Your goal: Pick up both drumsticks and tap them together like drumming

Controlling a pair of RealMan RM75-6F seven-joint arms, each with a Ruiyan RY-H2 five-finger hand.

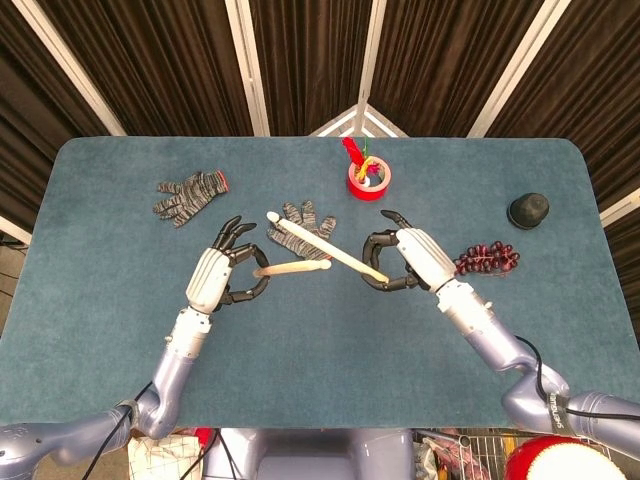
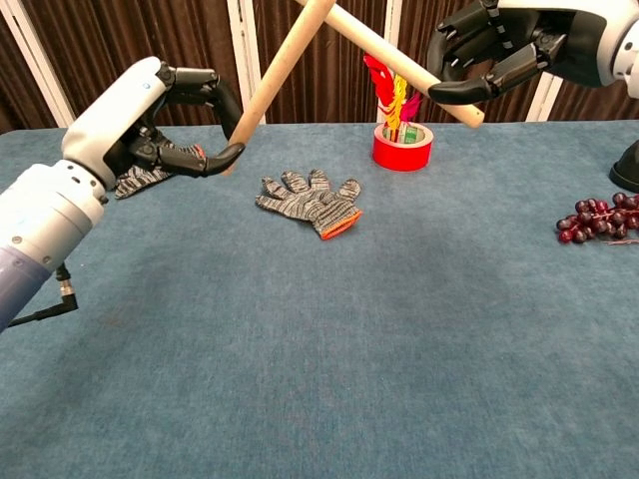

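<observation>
Above table-top gloves [image 1: 302,222], each hand [image 1: 212,276] [image 1: 418,254] grips a drumstick [image 1: 293,266] [image 1: 322,246], seemingly crossing.

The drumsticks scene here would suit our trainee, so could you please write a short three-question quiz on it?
1. True or false: each hand holds a drumstick above the table.
2. In the head view, what lies directly beneath the crossing sticks? A) grapes B) a grey glove C) red tape roll
3. Fill in: the bunch of grapes lies nearest the robot's ____ hand.

Key:
1. True: left hand holds left drumstick, right hand holds right drumstick.
2. B, the grey glove.
3. right
</observation>
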